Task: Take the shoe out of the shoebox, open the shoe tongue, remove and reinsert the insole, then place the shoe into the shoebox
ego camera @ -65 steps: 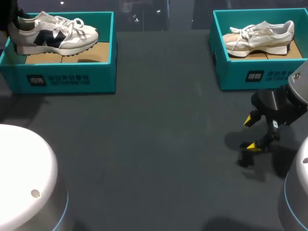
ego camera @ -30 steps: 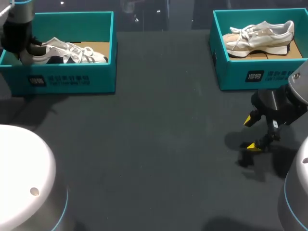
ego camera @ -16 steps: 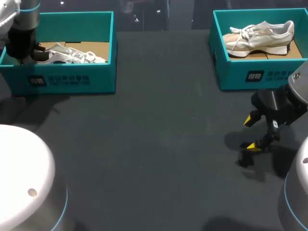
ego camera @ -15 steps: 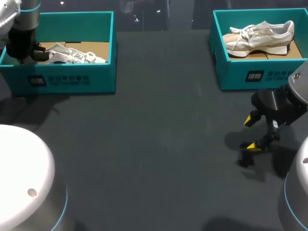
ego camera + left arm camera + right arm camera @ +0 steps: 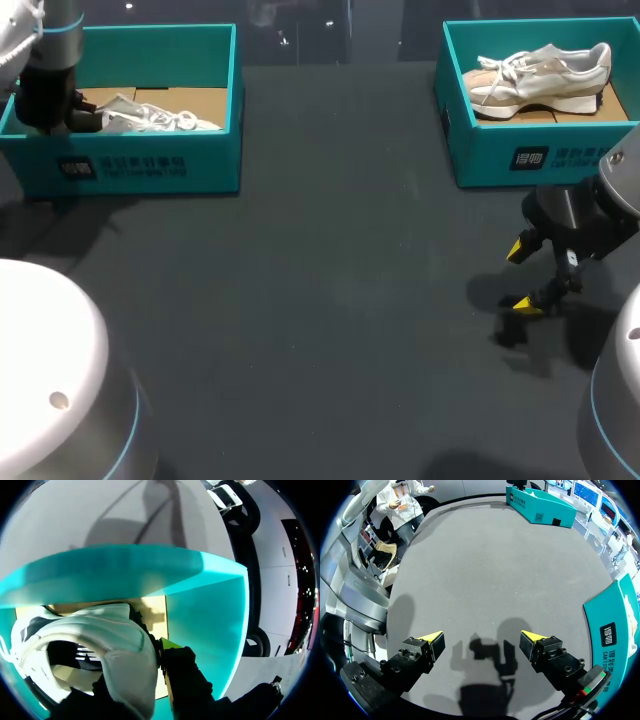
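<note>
A white and navy shoe (image 5: pixel 150 115) lies low in the left teal shoebox (image 5: pixel 150 165), toe pointing right. My left gripper (image 5: pixel 72 112) is at the shoe's heel at the box's left end. In the left wrist view the left gripper (image 5: pixel 150 652) is shut on the padded heel collar of the shoe (image 5: pixel 100 635): one yellow-tipped finger (image 5: pixel 169 644) is outside the heel and the other is hidden inside the shoe. The teal box wall (image 5: pixel 210 610) stands just ahead. My right gripper (image 5: pixel 523 276) hangs open over bare table at the right, and the right wrist view shows this gripper (image 5: pixel 481 640) holding nothing.
A second teal shoebox (image 5: pixel 520 150) at the back right holds a white and beige shoe (image 5: pixel 540 75); its wall (image 5: pixel 615 625) shows beside my right gripper. The dark table (image 5: pixel 330 300) lies between the boxes.
My left gripper has lowered the shoe from above the box's rim down into the left shoebox. The right arm has not moved.
</note>
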